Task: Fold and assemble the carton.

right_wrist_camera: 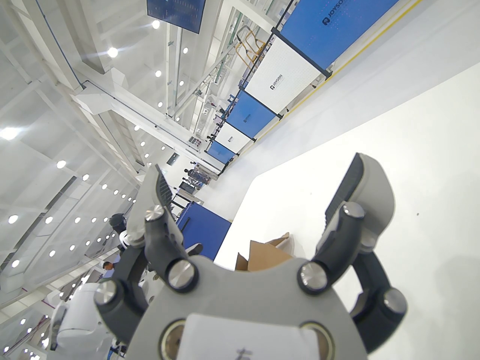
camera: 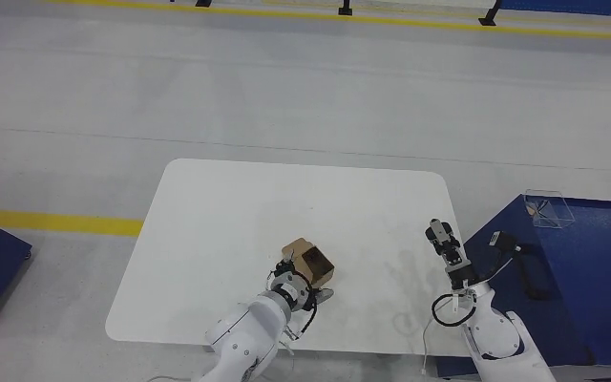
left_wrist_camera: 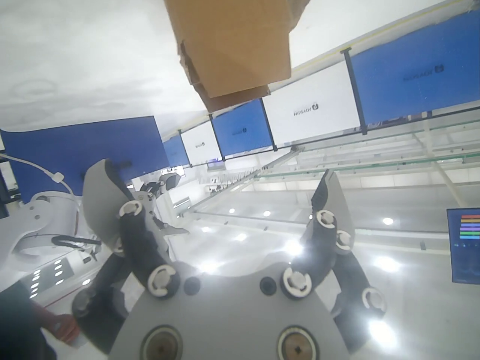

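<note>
Jaws on both arms stand spread, empty; the half-formed carton (camera: 307, 258) rests lower centre on the counter (camera: 220, 229), just ahead of the left arm (camera: 250, 334), seemingly placed for a fresh grip.

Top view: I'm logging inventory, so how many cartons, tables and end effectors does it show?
Carton: 1
Table: 1
End effector: 2, the left end effector and the right end effector
Total: 4
</note>
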Action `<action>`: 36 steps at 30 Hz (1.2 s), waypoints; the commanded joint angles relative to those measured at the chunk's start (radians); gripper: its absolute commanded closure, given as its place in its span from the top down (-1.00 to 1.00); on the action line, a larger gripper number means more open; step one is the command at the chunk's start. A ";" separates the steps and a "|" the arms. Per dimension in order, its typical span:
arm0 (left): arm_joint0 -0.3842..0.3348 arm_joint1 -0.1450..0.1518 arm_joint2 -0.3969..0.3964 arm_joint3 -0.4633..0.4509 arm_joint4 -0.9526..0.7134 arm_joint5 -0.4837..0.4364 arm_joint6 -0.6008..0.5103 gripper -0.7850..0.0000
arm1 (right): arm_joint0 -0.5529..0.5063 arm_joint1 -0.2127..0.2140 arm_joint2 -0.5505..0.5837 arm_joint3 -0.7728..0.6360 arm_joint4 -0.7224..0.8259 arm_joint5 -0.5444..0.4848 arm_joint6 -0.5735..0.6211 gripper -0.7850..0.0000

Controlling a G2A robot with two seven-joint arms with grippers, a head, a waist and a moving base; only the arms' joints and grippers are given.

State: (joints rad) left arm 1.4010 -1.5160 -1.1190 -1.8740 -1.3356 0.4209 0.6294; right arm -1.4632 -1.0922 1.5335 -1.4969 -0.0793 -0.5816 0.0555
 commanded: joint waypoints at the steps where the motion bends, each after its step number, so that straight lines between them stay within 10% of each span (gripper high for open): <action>1: 0.000 0.000 0.000 0.003 -0.001 0.000 -0.010 1.00 | 0.000 0.000 0.000 0.000 0.000 0.000 0.000 1.00; 14: -0.004 0.003 0.001 -0.006 0.030 0.005 -0.023 1.00 | 0.023 -0.002 -0.011 -0.015 -0.055 0.105 -0.008 1.00; 22: 0.013 0.067 0.103 -0.178 0.878 0.279 -0.012 1.00 | 0.133 -0.025 -0.223 -0.084 -0.628 0.473 -0.045 1.00; 27: 0.003 0.084 0.228 -0.101 1.225 0.489 0.010 1.00 | 0.181 -0.035 -0.315 -0.067 -0.793 0.516 0.019 1.00; 36: -0.124 0.055 0.317 0.142 1.311 0.591 -0.103 1.00 | 0.228 -0.057 -0.422 0.003 -0.887 0.529 0.096 1.00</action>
State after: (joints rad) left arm 1.2924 -1.4561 -0.8072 -1.7630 -0.0283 1.0092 0.5284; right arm -1.2379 -1.1474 1.1201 -1.5020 -0.9631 -0.0525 0.1498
